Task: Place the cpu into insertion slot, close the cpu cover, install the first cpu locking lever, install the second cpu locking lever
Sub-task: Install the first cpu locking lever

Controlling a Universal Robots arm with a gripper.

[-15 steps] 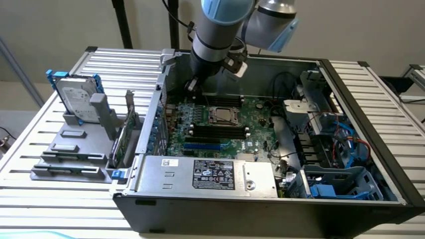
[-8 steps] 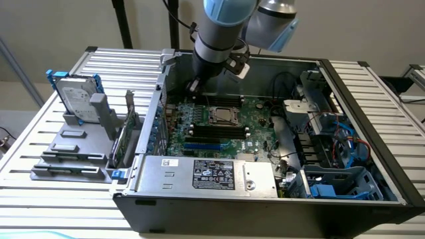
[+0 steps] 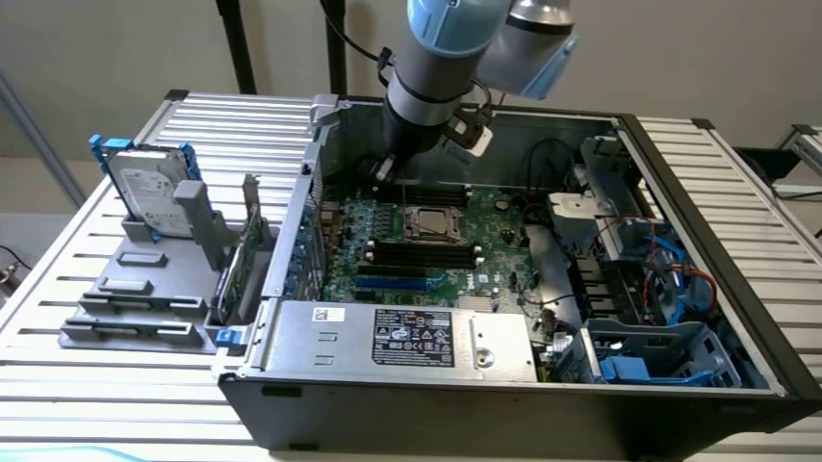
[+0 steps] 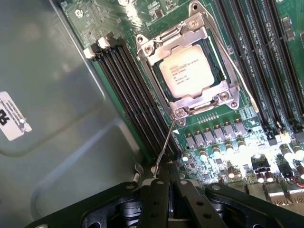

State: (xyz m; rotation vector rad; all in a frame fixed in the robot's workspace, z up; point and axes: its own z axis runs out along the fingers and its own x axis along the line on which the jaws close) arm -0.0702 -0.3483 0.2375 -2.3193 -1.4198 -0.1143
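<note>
The pale cpu lies flat in the insertion slot on the green motherboard. The silvery cpu cover is down over it, and the chip shows through its window. One thin wire locking lever sticks out from the socket's corner, raised off the board, and its hooked free end sits right at my fingertips. The other lever lies along the socket's far side. My gripper is shut, its fingers pressed together beside that hooked end. In the exterior view, my gripper hangs inside the case just behind the socket.
Long black memory slots flank the socket on both sides. The grey case wall rises close beside my gripper. A labelled power supply box fills the case front. Blue drive cages sit on the exterior view's right, and a hard drive stands outside on the exterior view's left.
</note>
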